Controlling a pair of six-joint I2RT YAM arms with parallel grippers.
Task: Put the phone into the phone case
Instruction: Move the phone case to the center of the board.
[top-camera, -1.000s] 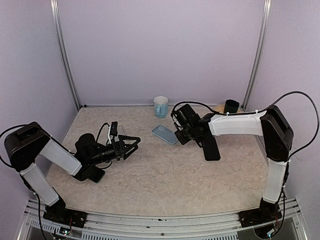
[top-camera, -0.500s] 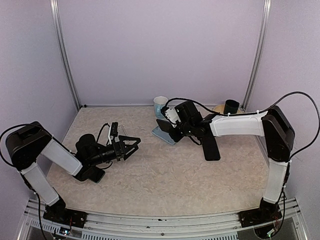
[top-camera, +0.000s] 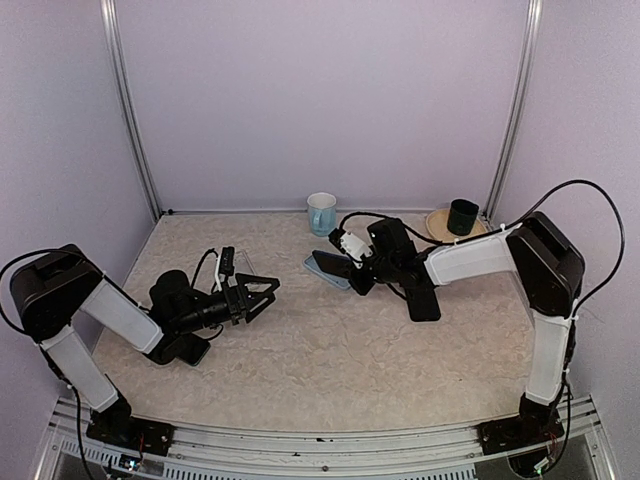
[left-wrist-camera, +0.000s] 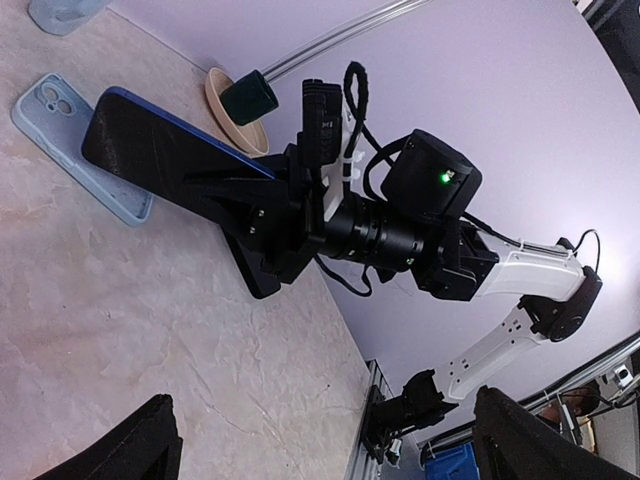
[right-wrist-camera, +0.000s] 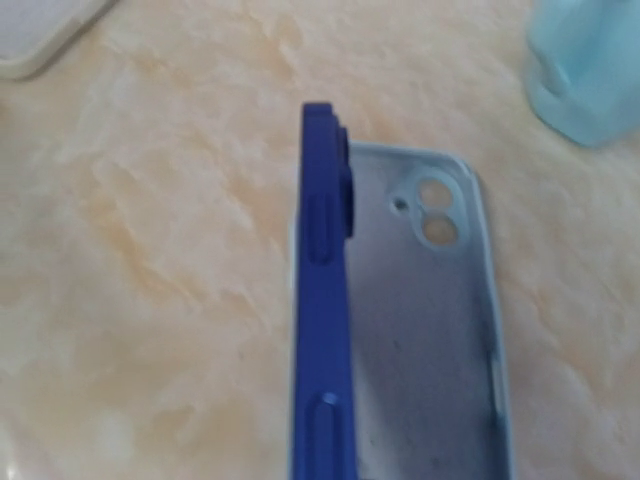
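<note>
Marble worktop (top-camera: 330, 370), toward far edge: right gripper (top-camera: 356, 270) clamps phone (top-camera: 333, 264), tilted over case (right-wrist-camera: 430, 330). Left gripper (top-camera: 262, 292) spread wide.

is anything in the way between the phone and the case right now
Nothing visible. The right gripper holds the phone tilted over the case, whose open cavity is bare. The mug stands off to the side.

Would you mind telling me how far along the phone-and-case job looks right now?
Done: the right hand grips the blue phone. In hand: the phone is tilted on edge over the empty light-blue case, which lies flat on the table. Left: lay it flat, press it in, release. The left hand sits open, apart from both.
</note>
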